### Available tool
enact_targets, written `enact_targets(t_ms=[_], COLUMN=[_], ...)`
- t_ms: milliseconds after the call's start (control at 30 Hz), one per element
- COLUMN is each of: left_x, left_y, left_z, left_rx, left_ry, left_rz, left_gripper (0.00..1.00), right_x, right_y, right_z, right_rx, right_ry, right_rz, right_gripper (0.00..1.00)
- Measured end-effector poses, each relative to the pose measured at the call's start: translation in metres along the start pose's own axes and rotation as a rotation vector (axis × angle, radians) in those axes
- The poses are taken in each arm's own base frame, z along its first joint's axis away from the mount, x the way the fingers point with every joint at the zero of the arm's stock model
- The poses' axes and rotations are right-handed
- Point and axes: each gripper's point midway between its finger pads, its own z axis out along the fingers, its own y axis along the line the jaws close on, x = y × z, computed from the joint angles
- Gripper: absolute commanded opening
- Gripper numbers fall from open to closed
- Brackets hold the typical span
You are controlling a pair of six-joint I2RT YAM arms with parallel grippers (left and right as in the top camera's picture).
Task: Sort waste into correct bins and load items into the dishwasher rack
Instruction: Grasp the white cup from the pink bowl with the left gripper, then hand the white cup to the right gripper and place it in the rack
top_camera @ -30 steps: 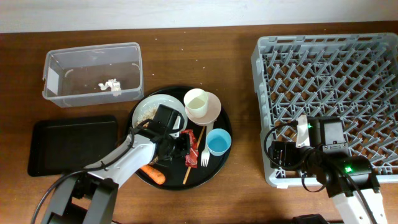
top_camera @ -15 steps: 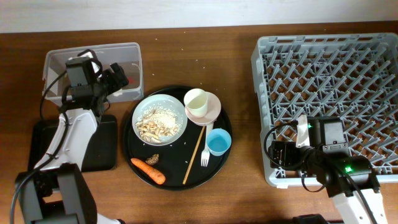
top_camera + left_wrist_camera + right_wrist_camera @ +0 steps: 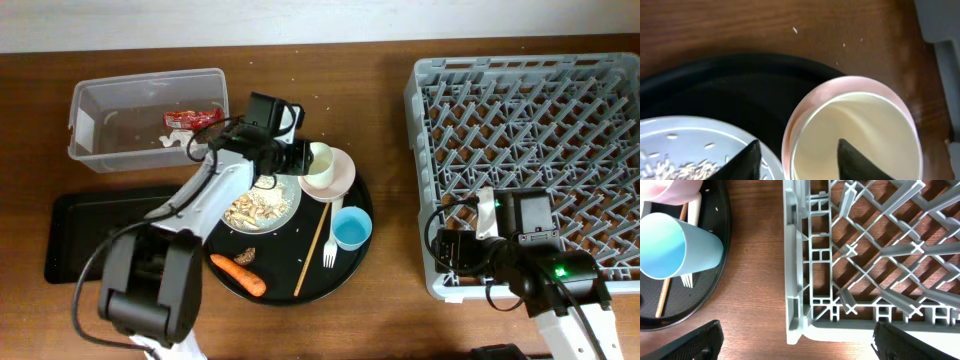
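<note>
The red snack wrapper (image 3: 195, 118) and the white tissue (image 3: 171, 139) lie in the clear tub (image 3: 100, 100). The black tray (image 3: 115, 230) is below it. The white bowl (image 3: 262, 205) holds rice. The carrot (image 3: 238, 273), brown lump (image 3: 246, 255), fork (image 3: 329, 255) and blue cup (image 3: 351, 228) are on the round platter. The white cup (image 3: 318, 165) sits inside the pink cup (image 3: 346, 178). My left gripper (image 3: 300, 158) is open, one finger inside the white cup (image 3: 860, 135), the other over the bowl (image 3: 680, 150). My right gripper (image 3: 468, 246) is open at the rack's (image 3: 530, 120) front left corner.
The round black platter (image 3: 220, 285) sits mid-table with a wooden chopstick (image 3: 312, 248) on it. The right wrist view shows the blue cup (image 3: 675, 250), the rack corner (image 3: 800, 305) and bare wood between platter and rack.
My left gripper carried the red wrapper from the platter to the clear tub, let it go there, then moved right to the white cup. The right arm has not moved.
</note>
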Motion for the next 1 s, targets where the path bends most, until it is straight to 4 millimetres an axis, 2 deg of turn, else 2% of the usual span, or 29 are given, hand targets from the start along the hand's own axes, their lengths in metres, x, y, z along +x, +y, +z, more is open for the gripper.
enact_targets(t_ms=[100, 267, 333, 367, 400, 433, 467, 500, 533, 567, 700, 833, 900, 1000], left_x=[-0.001, 0.009, -0.006, -0.02, -0.029, -0.03, -0.02, -0.014, -0.01, -0.005, 0.014, 0.015, 0.012, 0.016], left_y=[-0.002, 0.001, -0.005, -0.016, -0.03, -0.059, -0.081, -0.097, -0.107, -0.119, -0.154, -0.163, -0.173, -0.182], left_z=[0.002, -0.004, -0.037, -0.068, -0.09, -0.117, -0.129, -0.138, -0.144, -0.153, -0.156, -0.155, -0.155, -0.156], left_rx=[0.012, 0.004, 0.053, 0.14, 0.239, 0.445, 0.602, 0.712, 0.779, 0.863, 0.954, 0.964, 0.981, 0.993], left_ry=[-0.004, 0.038, -0.015, -0.073, -0.105, -0.094, -0.041, -0.004, 0.018, 0.049, 0.139, 0.156, 0.156, 0.187], left_rz=[0.002, -0.014, -0.026, -0.032, -0.04, -0.045, -0.052, -0.049, -0.047, -0.044, -0.02, -0.036, -0.037, -0.051], left_gripper=[0.01, 0.0, 0.0, 0.0, 0.01, 0.0, 0.01, 0.0, 0.01, 0.01, 0.01, 0.0, 0.0, 0.0], right_x=[0.0, 0.0, -0.012, -0.027, -0.049, -0.072, -0.085, -0.085, -0.079, -0.074, -0.07, -0.071, -0.07, -0.07], right_y=[0.0, 0.0, 0.002, 0.002, 0.001, 0.007, 0.032, 0.055, 0.087, 0.107, 0.133, 0.136, 0.139, 0.14], right_z=[0.0, 0.0, 0.0, -0.003, -0.009, -0.017, -0.024, -0.027, -0.034, -0.04, -0.058, -0.066, -0.067, -0.065], right_rx=[0.0, 0.0, -0.007, -0.013, -0.025, -0.098, -0.247, -0.391, -0.609, -0.778, -1.069, -1.114, -1.122, -1.112], right_ry=[0.001, -0.001, -0.048, -0.106, -0.197, -0.285, -0.332, -0.336, -0.319, -0.307, -0.312, -0.336, -0.336, -0.337], right_rz=[-0.001, -0.001, -0.004, -0.002, 0.013, -0.02, -0.121, -0.204, -0.317, -0.381, -0.449, -0.477, -0.487, -0.496], right_gripper=[0.99, 0.99, 0.99, 0.99, 0.99, 0.99, 0.99, 0.98, 0.99, 0.99, 0.99, 0.98, 0.91, 0.75])
